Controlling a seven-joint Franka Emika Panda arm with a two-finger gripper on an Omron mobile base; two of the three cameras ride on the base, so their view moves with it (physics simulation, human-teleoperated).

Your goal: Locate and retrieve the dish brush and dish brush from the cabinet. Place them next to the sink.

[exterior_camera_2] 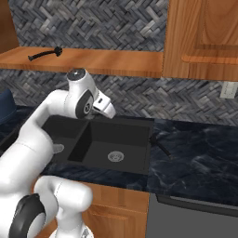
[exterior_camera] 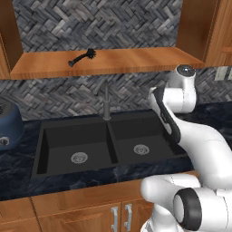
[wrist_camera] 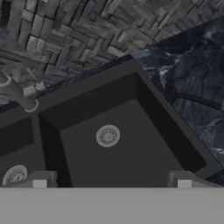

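My pincer (wrist_camera: 112, 183), spread and empty, hangs over the sink (wrist_camera: 131, 109).
One brush (exterior_camera: 83, 57) lies on the cabinet (exterior_camera: 136, 61) shelf; another (exterior_camera_2: 160, 145) sits on the bench right of the sink. I should rise level with the shelf before reaching in.

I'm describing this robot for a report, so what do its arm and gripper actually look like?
The arm has smooth, rounded white shells with black bands at its joints and a round grey cap on one joint. The gripper has two small, blocky grey finger tips. No cables show.
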